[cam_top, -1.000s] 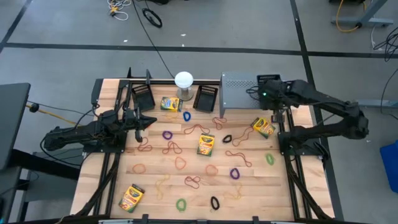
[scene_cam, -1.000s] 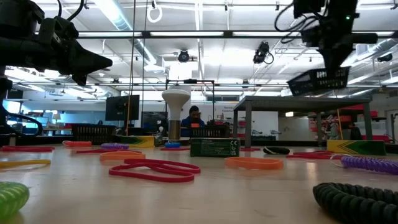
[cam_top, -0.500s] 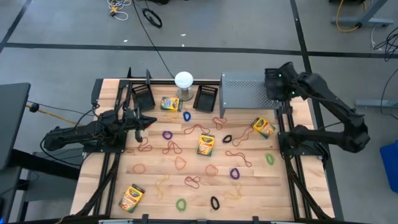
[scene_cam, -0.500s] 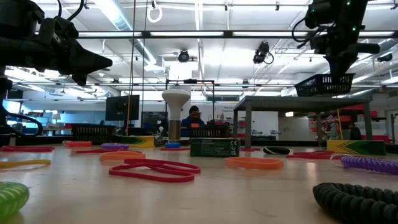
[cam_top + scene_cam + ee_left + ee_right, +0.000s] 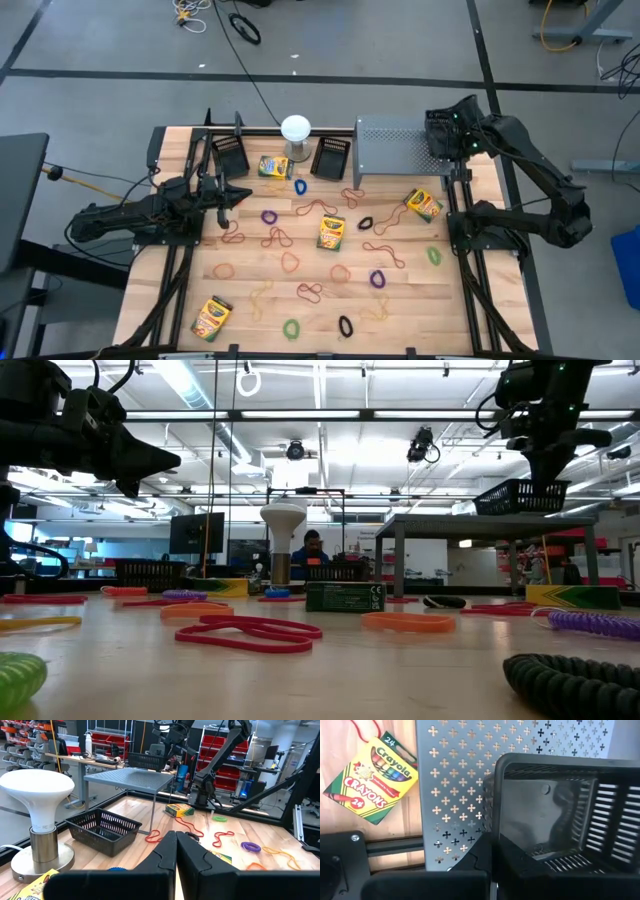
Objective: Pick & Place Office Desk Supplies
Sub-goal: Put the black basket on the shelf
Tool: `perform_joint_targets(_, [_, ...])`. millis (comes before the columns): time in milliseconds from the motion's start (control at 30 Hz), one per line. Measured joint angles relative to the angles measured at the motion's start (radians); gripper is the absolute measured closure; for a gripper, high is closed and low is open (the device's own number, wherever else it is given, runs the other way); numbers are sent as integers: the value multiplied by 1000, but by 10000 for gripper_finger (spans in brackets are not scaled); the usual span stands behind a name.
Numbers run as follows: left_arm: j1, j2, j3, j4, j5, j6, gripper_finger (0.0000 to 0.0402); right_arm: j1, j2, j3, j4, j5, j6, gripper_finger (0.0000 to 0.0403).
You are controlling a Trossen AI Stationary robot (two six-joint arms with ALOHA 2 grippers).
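Now right claw (image 5: 491,851) pinches mesh bin (image 5: 555,815) wall; bin upright, level on riser (image 5: 455,785).

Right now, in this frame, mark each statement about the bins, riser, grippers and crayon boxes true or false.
1. The right gripper is shut on a bin at the riser. True.
2. The left gripper holds a crayon box. False: it is shut on nothing, above the table's left side.
3. Two bins sit on the table either side of the globe. True.
4. All crayon boxes lie on the riser. False: they lie on the table, one beside the riser.
5. The held bin is full of rubber bands. False: the right wrist view shows it empty.
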Motion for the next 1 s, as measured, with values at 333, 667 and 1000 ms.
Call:
perform_joint_targets(333, [0, 0, 0, 0, 0, 0, 394, 0, 5, -80, 12, 18, 10, 393])
perform_joint_targets(667, [0, 0, 0, 0, 0, 0, 394, 0, -6, -86, 36, 47, 1, 388])
perform_joint_targets(1000, [0, 0, 0, 0, 0, 0, 394, 23, -43, -85, 39, 49, -8, 383])
